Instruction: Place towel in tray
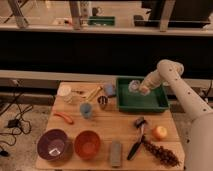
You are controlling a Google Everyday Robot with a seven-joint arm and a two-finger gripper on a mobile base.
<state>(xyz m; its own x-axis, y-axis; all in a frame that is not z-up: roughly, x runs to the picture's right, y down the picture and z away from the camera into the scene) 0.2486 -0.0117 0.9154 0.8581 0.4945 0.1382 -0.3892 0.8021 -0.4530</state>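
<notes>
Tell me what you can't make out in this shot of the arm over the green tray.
- Camera view: the claw above the green plastic tray is blurred; what pale thing it holds, towel or not, cannot be told.
- The white robot arm is cut off by the right edge.
- The small items by the round white lid are too small to identify.

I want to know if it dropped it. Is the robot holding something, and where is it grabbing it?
The gripper is over the green tray with a pale bundle, probably the towel, at its tip. Whether it grips it, and where, cannot be told.
</notes>
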